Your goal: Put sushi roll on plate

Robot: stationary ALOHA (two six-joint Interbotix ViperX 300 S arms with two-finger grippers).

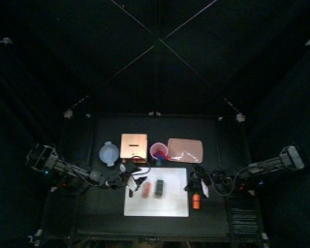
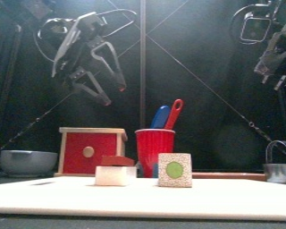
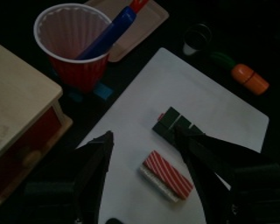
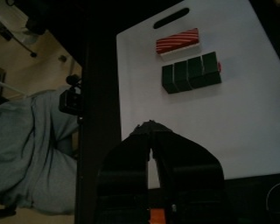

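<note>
The sushi roll (image 3: 185,128) is a small dark green block lying on the white cutting board (image 3: 219,109), beside a red-striped piece (image 3: 168,171). In the front view the roll (image 2: 174,169) stands near the board's middle. The salmon-pink plate (image 1: 186,149) lies behind the board, past the red cup (image 1: 159,151). My left gripper (image 3: 146,140) hangs open above the board, over the striped piece and close to the roll, holding nothing. My right gripper (image 4: 150,130) is shut and empty over the board's other end, well away from the roll (image 4: 192,72).
A tan wooden box (image 2: 92,148) and a pale blue bowl (image 2: 26,162) stand at the back left. The red cup (image 2: 155,151) holds utensils. An orange item (image 3: 250,78) lies at the board's edge, a metal cup (image 2: 278,166) at the right. A person's grey-clad leg (image 4: 31,149) shows beyond the table.
</note>
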